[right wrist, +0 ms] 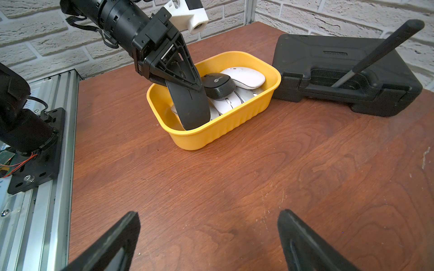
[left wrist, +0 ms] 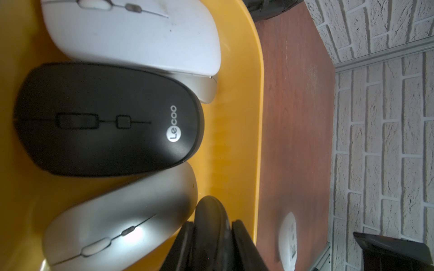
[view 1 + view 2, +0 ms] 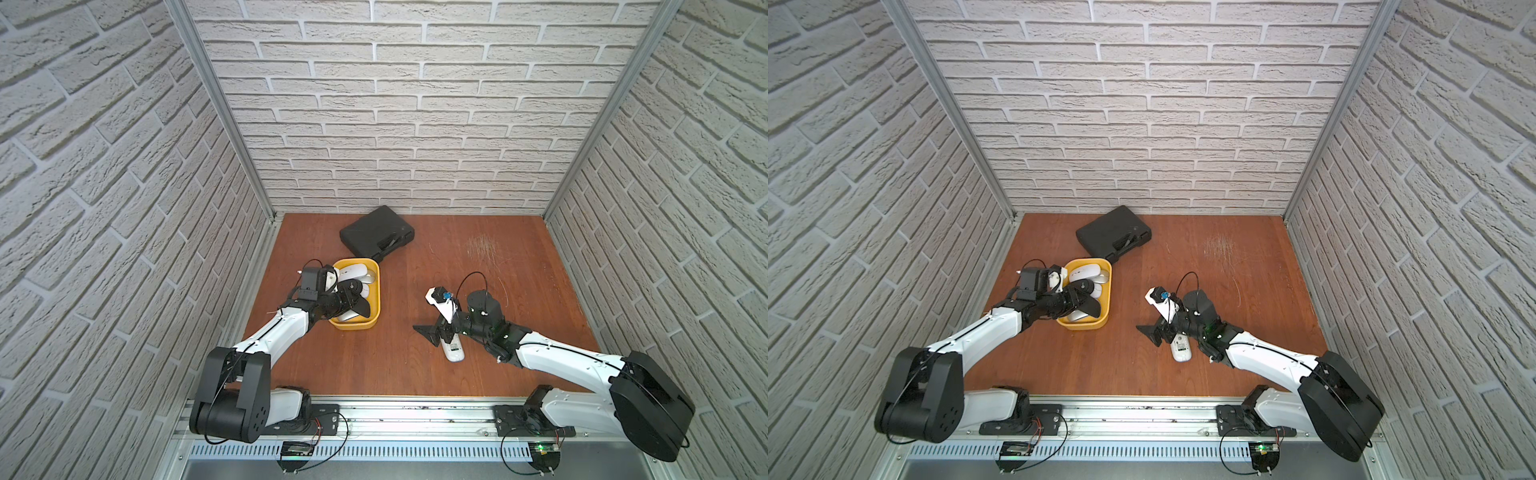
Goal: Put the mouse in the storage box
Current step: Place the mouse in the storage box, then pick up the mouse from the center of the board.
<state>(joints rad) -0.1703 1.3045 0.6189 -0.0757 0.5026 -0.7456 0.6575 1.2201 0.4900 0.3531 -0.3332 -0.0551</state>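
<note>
Currently, the left arm (image 3: 274, 334) reaches in from the lower left of both top views to the storage box (image 3: 377, 299). The box stands left of centre on the tabletop (image 3: 478, 270).

The left jaws are clamped on the upper end of a black mouse (image 1: 192, 108). In the right wrist view this mouse stands steeply tilted. Its lower end is below the rim, inside the near end of the storage box (image 1: 223, 131). Whether it touches the box floor cannot be told.

The box also holds a second black mouse marked Lecoo (image 2: 105, 119), lying on top of several pale mice (image 1: 244, 77).

A black hard case (image 3: 374, 232) lies flat just beside the far end of the box, toward the back wall, with its handle side facing the open tabletop to the front right.

Right of centre in both top views, a white mouse (image 3: 453, 349) lies underside up on the tabletop with its label visible. It is well apart from the storage box. Its far end is hidden under the wrist of the right arm (image 3: 561, 357), which enters from the lower right.

The right jaws stand wide apart and grip nothing. In the right wrist view the two fingers (image 1: 112, 244) frame bare tabletop at the bottom of the frame and point toward the storage box.
</note>
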